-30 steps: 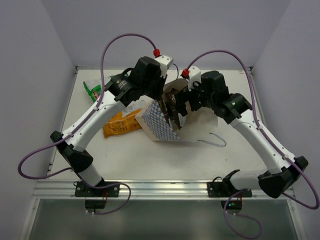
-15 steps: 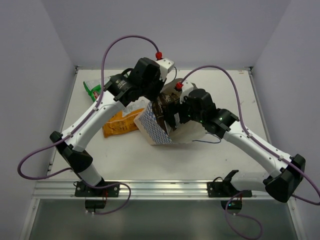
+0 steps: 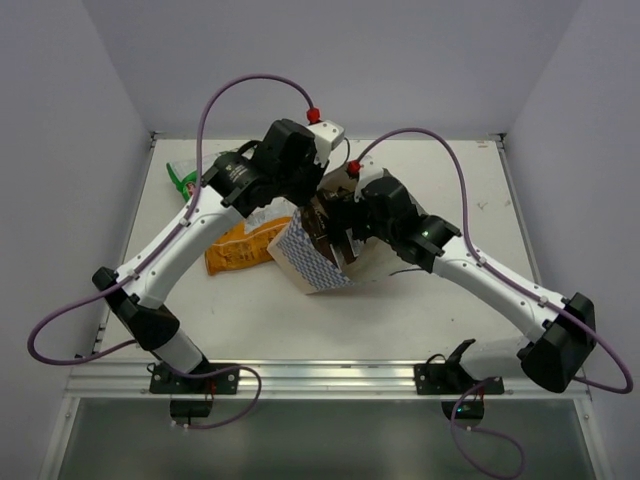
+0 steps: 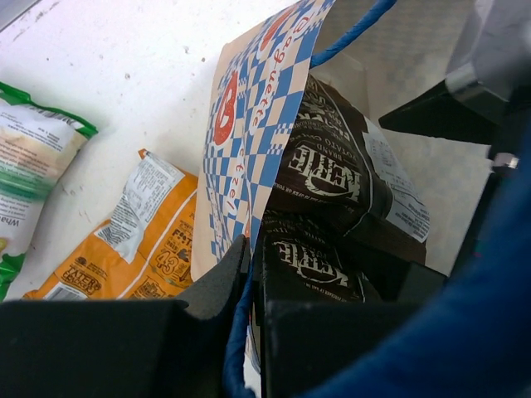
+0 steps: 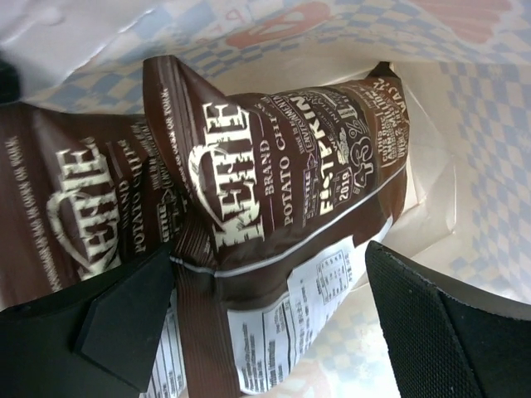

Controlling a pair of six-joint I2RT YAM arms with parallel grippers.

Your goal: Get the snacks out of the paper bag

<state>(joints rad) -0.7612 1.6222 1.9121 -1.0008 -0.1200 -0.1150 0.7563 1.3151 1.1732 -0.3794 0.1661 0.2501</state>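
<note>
The paper bag (image 3: 310, 255) lies on its side mid-table, mouth open toward the right arm. My left gripper (image 4: 249, 274) is shut on the bag's blue cord handle (image 4: 242, 327) and rim, holding the mouth up. Two dark brown packets (image 4: 332, 166) sit inside the bag. My right gripper (image 5: 274, 307) is open inside the bag, its fingers either side of a dark brown packet (image 5: 282, 182); the second brown packet (image 5: 75, 207) lies to its left. The orange packet (image 3: 238, 250) and the green-and-white packet (image 3: 183, 177) lie on the table left of the bag.
Grey walls enclose the white table (image 3: 450, 300) on three sides. The two arms come close together above the bag. A metal rail (image 3: 320, 375) runs along the near edge.
My right gripper has moved left and down into the bag's mouth. The bag has shifted and folded a little toward the left. The left arm has barely moved.
</note>
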